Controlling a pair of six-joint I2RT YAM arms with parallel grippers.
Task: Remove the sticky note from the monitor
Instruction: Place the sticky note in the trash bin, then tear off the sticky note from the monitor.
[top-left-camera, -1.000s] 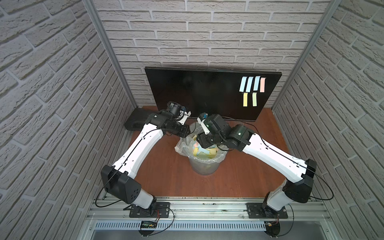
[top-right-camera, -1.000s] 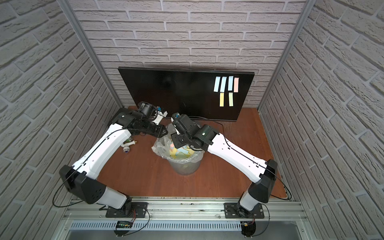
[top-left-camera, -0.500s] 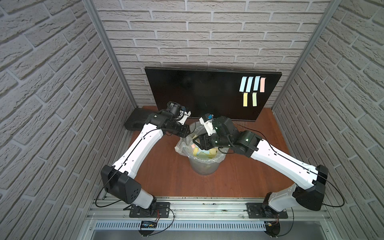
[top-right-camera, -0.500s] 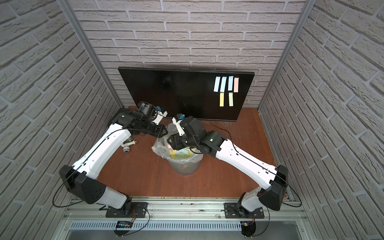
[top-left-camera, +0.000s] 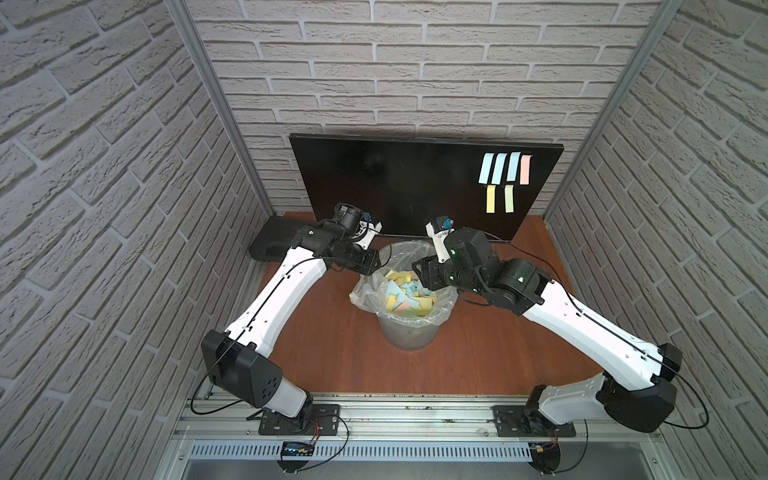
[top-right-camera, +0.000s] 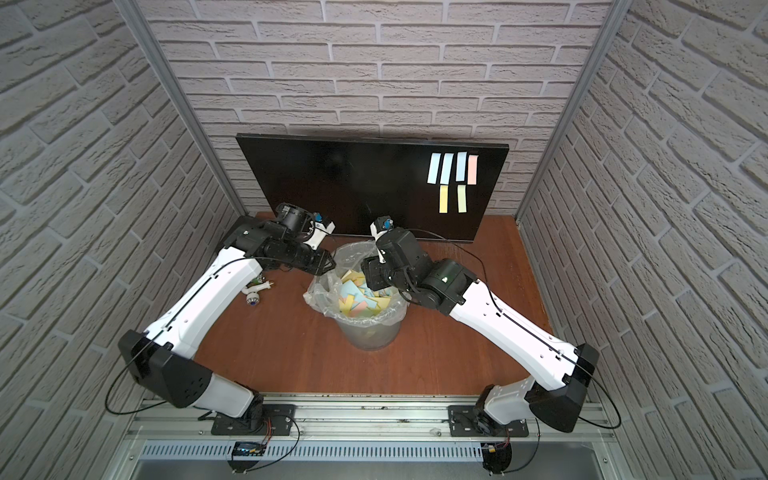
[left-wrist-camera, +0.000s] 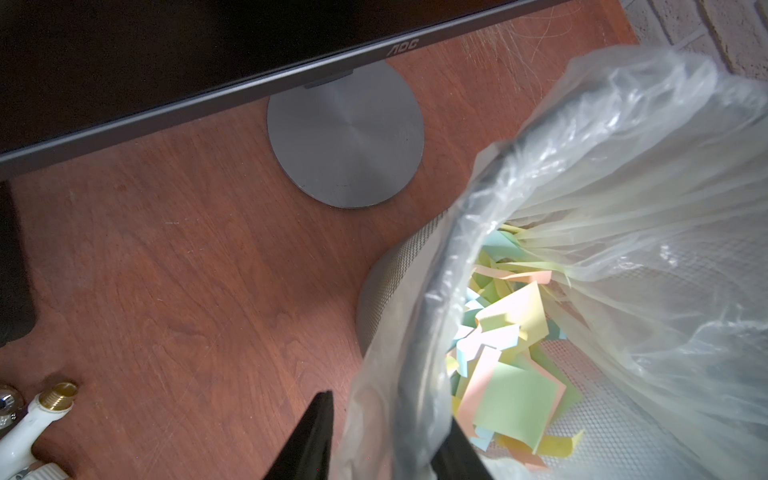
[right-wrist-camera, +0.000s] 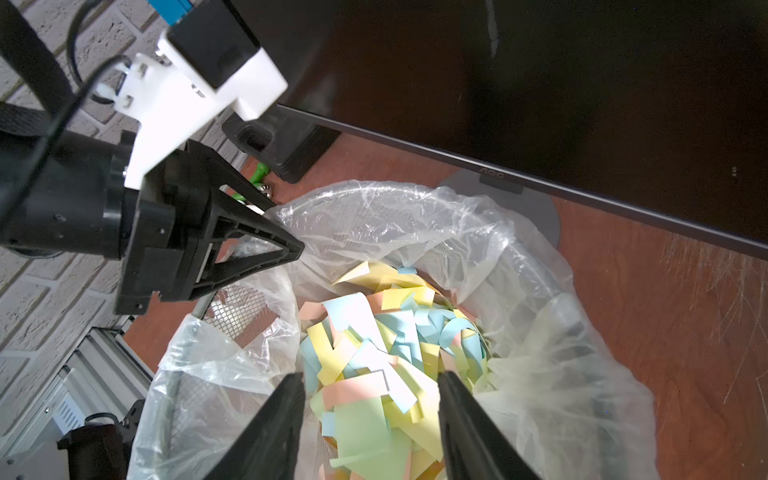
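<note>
Near edge of table: arm bases only.

Mid-table: mesh wastebasket with clear liner, heaped with discarded notes in yellow, blue, pink and green.

Left gripper at wastebasket's left rim, clamped tight on the lined rim. Probably steadying it, so not free.

Right gripper over wastebasket's right side, pointing down into it. Fingers apart, nothing between them, nothing seen stuck to either.

Along far edge of table: monitor, upright, screen dark, round stand foot just behind wastebasket.

On screen, upper right part, toward table's far right corner, six notes:
- Top row: three blue sticky notes and a pink sticky note.
- Lower row: yellow sticky note and green sticky note.

Key relation, from right gripper: notes farther back, higher and off to the right, well apart from it. Long axis of every note up-down on the screen. Right arm clearly nearer; left arm occupied and on the wrong side.

Likely next: lift clear of wastebasket, swing toward far right corner, turn to face the screen. Yellow sticky note nearest by the look of it, so a fair first pick.

Best guess at grasp: pinch the bottom edge and peel away from the glass. Cannot tell which edge is glued.
</note>
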